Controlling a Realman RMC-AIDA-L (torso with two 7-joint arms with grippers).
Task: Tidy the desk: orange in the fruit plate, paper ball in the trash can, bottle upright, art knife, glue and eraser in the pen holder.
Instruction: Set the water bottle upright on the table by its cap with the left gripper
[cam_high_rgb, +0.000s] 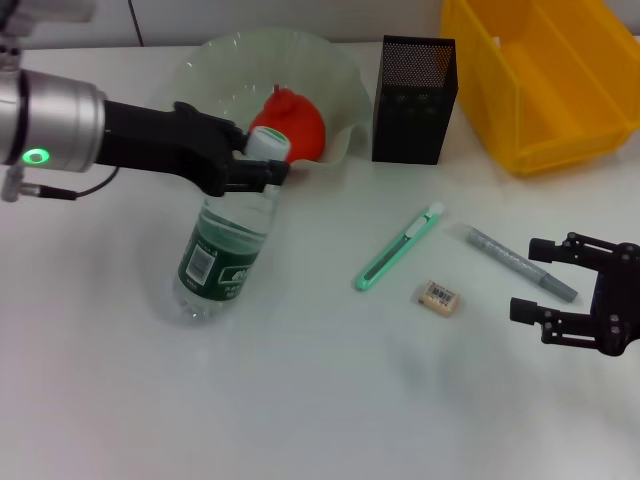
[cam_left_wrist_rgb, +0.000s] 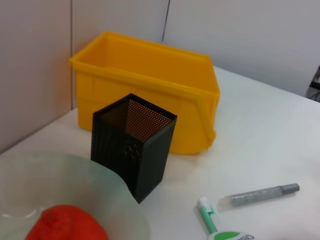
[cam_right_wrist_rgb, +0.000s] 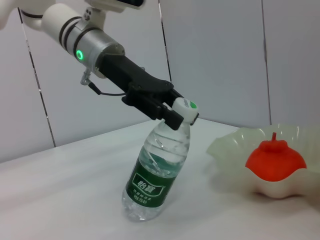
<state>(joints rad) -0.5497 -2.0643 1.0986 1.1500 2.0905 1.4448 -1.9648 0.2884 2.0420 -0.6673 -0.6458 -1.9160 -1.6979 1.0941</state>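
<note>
Right end effector (cam_high_rgb: 553, 282) hovered low over tabletop (cam_high_rgb: 300, 400), fingers spread, holding nothing; eraser (cam_high_rgb: 439, 296), knife (cam_high_rgb: 398, 248), glue stick (cam_high_rgb: 520, 264) lay near it; left end effector (cam_high_rgb: 262, 165) clenched bottle (cam_high_rgb: 228, 240) neck, bottle tilted, base on tabletop; beyond, orange (cam_high_rgb: 290, 126) sat in fruit plate (cam_high_rgb: 215, 65); pen holder (cam_high_rgb: 414, 98), trash can (cam_high_rgb: 545, 75) farthest.

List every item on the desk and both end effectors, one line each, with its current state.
Clear plastic water bottle: tilted, base on desk, neck held.
Red-orange round orange: in the pale-green scalloped fruit plate.
Mint-green art knife: lying flat.
Grey glue stick: lying flat.
Beige eraser: lying flat.
Black mesh pen holder: upright.
Yellow trash can: upright.
Left end effector: shut on bottle.
Right end effector: open.
</note>
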